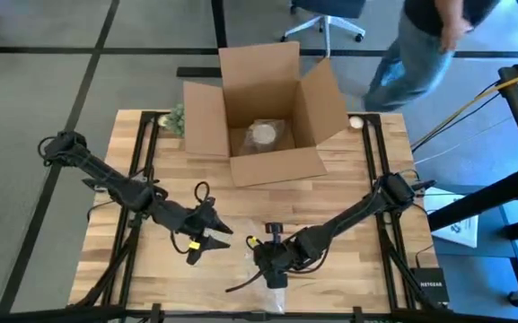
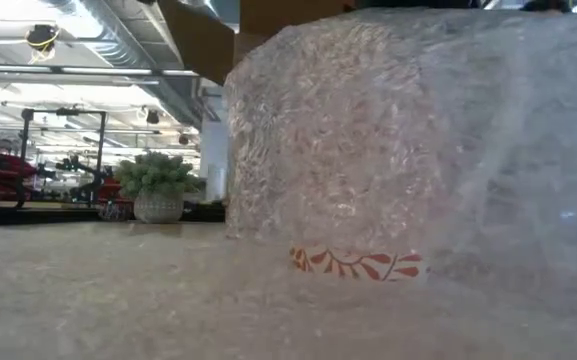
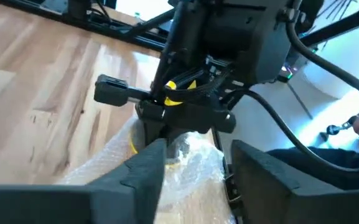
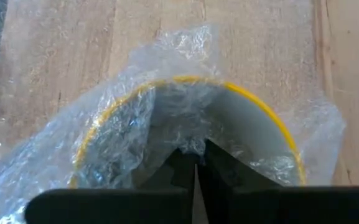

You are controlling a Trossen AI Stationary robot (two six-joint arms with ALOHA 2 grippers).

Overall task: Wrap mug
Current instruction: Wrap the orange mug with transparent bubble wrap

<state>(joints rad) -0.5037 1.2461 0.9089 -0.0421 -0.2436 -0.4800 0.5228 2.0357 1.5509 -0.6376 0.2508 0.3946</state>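
- The right gripper (image 1: pixel 272 267) sits at the near edge of the table, its fingers (image 4: pixel 188 168) pinched together on a fold of bubble wrap (image 4: pixel 129 118) pushed down into the mouth of the mug (image 4: pixel 254 124). My guess is that it is tucking the loose end inside so the wrap holds without tape.
- The mug lies under that gripper, most of it covered. The right wrist view shows its yellow rim through the plastic, and the low view shows a strip of red pattern below the wrap (image 2: pixel 398 140).
- The right arm reaches in from the table's right side, stretched low and diagonally toward the middle of the near edge, with the wrist bent down over the mug.
- The left gripper (image 1: pixel 203 238) is just beside the bundle on its left, fingers (image 3: pixel 145 165) spread and holding nothing. It looks placed to steady or take the wrap next.
- The left arm runs in from the far left, low over the table (image 1: pixel 348 179).
- Farther back, well apart, stands an open cardboard box (image 1: pixel 267 117) with something pale and wrapped inside. A small plant (image 2: pixel 158 185) sits near its left flap, and a person (image 1: pixel 420 45) walks by beyond the table.
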